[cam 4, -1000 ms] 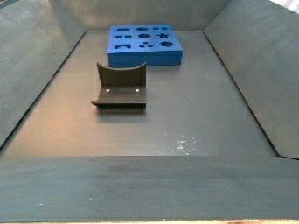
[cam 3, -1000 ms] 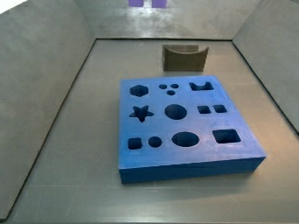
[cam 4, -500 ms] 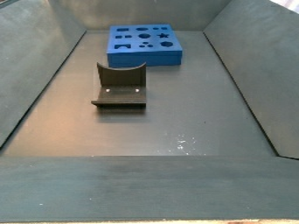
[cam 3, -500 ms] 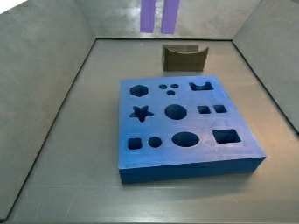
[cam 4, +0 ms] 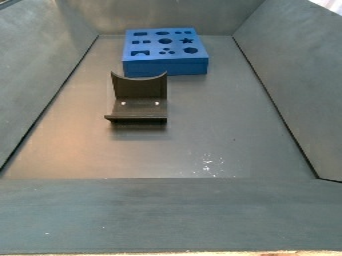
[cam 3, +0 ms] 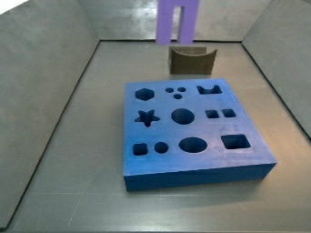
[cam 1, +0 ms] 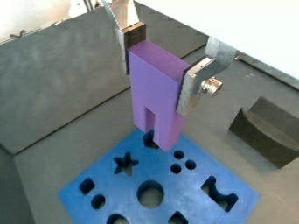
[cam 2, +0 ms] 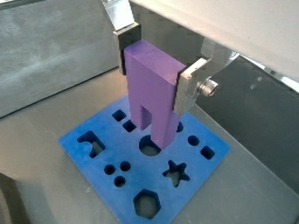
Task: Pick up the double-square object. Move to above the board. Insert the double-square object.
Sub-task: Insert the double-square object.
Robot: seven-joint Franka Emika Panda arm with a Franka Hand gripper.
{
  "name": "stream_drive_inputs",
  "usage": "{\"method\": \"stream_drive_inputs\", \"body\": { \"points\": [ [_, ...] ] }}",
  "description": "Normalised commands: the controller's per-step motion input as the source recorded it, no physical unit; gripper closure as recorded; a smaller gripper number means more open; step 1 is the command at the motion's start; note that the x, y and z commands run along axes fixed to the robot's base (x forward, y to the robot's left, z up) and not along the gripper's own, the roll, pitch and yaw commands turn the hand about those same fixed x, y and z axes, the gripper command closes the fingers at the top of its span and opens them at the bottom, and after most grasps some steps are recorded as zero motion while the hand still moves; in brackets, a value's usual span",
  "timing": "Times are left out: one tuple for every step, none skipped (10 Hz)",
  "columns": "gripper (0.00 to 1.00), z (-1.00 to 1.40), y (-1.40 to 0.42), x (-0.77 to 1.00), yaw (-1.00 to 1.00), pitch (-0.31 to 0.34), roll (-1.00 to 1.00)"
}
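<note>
The board (cam 3: 195,127), a blue slab cut with star, hexagon, round and square holes, lies flat on the grey floor of the walled bin; in a side view (cam 4: 166,50) it sits at the far end. The fixture (cam 4: 136,98), a dark L-shaped bracket on its base plate, stands on the floor apart from the board, nearer the camera in that view, and beyond the board's far edge in a side view (cam 3: 192,60). The double-square object (cam 1: 156,94), a tall light-purple block, hangs upright in the air above the board with its two prongs pointing down; both wrist views show it (cam 2: 153,93) clear of the slab. In a side view only its two prongs (cam 3: 179,22) enter from the top edge, over the far end of the bin. The gripper (cam 1: 162,59) is clamped on the block's upper part, its silver fingers (cam 2: 194,79) pressed against opposite faces. The gripper itself is out of frame in both side views.
</note>
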Motion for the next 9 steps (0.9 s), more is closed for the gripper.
{"method": "stream_drive_inputs", "body": {
  "points": [
    [1.00,-0.27,-0.26,1.00,0.01,0.131,0.69],
    [1.00,-0.29,-0.25,1.00,0.01,0.151,0.72],
    [1.00,-0.23,-0.19,1.00,0.01,0.131,0.58],
    [1.00,-0.16,-0.12,1.00,0.00,0.023,0.32],
    [1.00,-0.06,-0.01,1.00,0.05,0.000,0.20],
    [1.00,-0.14,-0.07,1.00,0.04,0.000,0.05],
    [1.00,-0.32,-0.13,1.00,0.04,0.006,0.01],
    [1.00,-0.32,-0.17,1.00,0.00,0.000,0.00],
    [1.00,-0.28,-0.16,1.00,0.00,0.000,0.00]
  ]
}}
